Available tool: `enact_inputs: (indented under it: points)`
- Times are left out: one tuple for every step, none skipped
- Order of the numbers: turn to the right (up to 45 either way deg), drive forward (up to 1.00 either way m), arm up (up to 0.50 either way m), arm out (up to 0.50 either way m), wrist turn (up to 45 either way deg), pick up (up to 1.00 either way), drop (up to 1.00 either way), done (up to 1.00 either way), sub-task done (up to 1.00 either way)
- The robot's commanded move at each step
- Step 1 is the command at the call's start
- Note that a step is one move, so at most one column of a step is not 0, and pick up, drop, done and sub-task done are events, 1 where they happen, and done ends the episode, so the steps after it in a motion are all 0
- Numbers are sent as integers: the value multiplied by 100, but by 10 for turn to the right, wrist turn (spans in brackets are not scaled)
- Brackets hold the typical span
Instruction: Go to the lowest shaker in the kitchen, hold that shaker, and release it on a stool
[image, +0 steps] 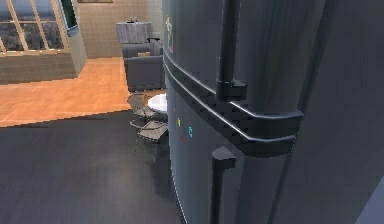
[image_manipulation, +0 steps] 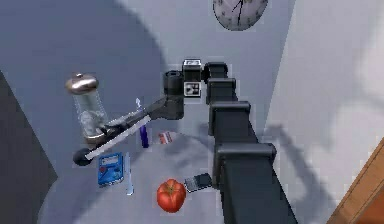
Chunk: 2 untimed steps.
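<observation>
Arm side view: the upright, glass-bodied shaker (image_manipulation: 86, 105) appears near the desk's (image_manipulation: 70, 202) edge on the view's left, at the tips of your fingers (image_manipulation: 120, 130); you cannot tell their spread, nor any hold.

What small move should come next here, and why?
Probably a slight lift of the arm. The pincer has its fingertips at the base of the glass shaker, and I cannot tell whether it holds it; a lift would show that before driving off.
</observation>
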Motion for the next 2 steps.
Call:
enact_inputs:
  points:
    - [0, 0, 0, 0, -390, 0, 0, 0, 0]
    - [0, 0, 0, -26, 0, 0, 0, 0, 0]
